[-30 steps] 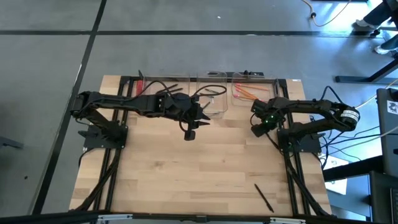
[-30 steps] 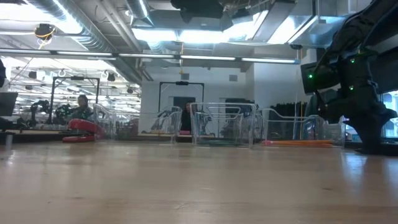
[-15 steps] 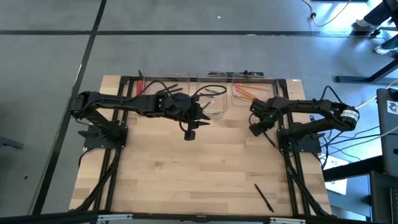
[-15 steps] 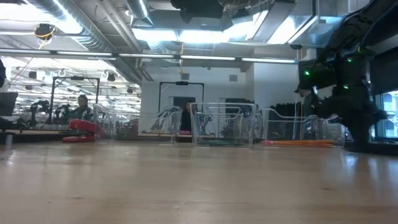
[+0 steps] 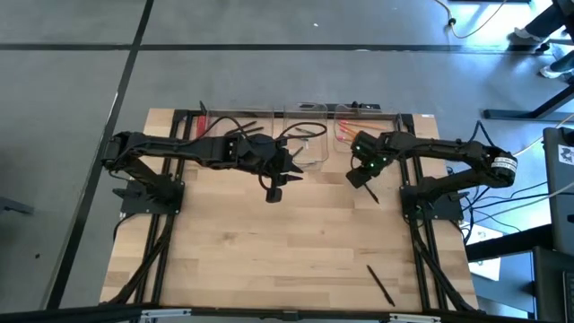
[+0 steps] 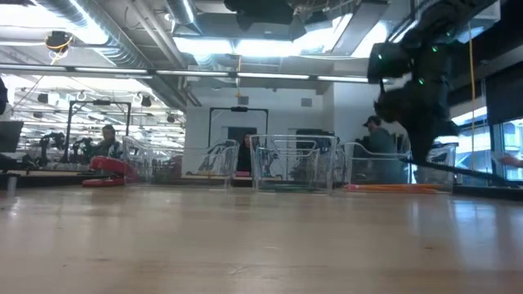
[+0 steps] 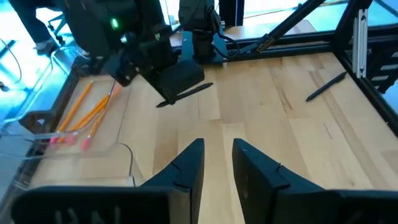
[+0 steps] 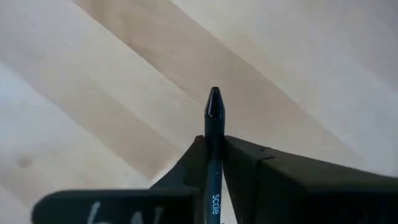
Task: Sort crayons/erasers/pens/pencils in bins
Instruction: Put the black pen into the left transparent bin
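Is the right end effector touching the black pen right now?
Touching. The right wrist view shows the right end effector with both fingers pressed against the pen.

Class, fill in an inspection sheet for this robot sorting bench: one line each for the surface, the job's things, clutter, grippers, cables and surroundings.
Surface: pale wooden table, mostly bare.
Job's things: three clear bins in a row along the far edge; orange pencils lie in the rightmost one; one black pen is in the right gripper, a second pen lies loose near the front right.
Clutter: a red object sits at the far left edge.
Grippers: right gripper shut on the pen, raised near the rightmost bin; left gripper open, empty, in front of the middle bin.
Cables: black cables beside the right arm's base.
Surroundings: people in the room behind.
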`<action>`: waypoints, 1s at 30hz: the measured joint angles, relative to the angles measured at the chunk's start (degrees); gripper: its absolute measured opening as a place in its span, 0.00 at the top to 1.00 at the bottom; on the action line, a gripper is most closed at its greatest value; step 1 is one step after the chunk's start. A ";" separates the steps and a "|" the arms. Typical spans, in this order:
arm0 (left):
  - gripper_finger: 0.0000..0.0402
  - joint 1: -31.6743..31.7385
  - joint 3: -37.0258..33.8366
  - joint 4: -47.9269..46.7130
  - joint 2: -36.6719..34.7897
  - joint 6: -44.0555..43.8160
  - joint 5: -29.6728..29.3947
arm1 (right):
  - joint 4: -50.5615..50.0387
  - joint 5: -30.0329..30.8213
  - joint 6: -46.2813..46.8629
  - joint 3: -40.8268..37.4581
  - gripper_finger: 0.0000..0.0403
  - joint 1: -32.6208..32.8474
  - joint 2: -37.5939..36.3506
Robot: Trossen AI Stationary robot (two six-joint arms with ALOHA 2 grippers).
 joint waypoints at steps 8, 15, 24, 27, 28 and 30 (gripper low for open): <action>0.81 0.00 0.00 -1.65 -0.04 -2.55 0.00 | -0.63 0.06 -1.82 11.40 0.91 3.45 0.00; 0.81 0.00 0.00 -6.78 -2.75 -6.99 -4.74 | 2.99 0.19 -6.45 21.60 0.91 5.08 -0.09; 0.81 0.07 0.04 -6.17 -2.87 -12.97 -7.54 | 15.74 0.32 -11.07 25.98 0.91 5.18 -0.09; 0.81 0.11 0.02 -3.37 -1.54 -12.79 -8.48 | 20.45 0.20 -11.56 25.98 0.91 5.26 -0.09; 0.81 0.13 0.02 -2.65 -1.38 -12.69 -9.35 | 21.53 0.15 -12.15 25.98 0.90 5.37 -0.09; 0.81 0.43 0.02 -1.35 -1.19 -12.69 -11.65 | 23.11 0.17 -12.91 25.98 0.90 5.73 -0.09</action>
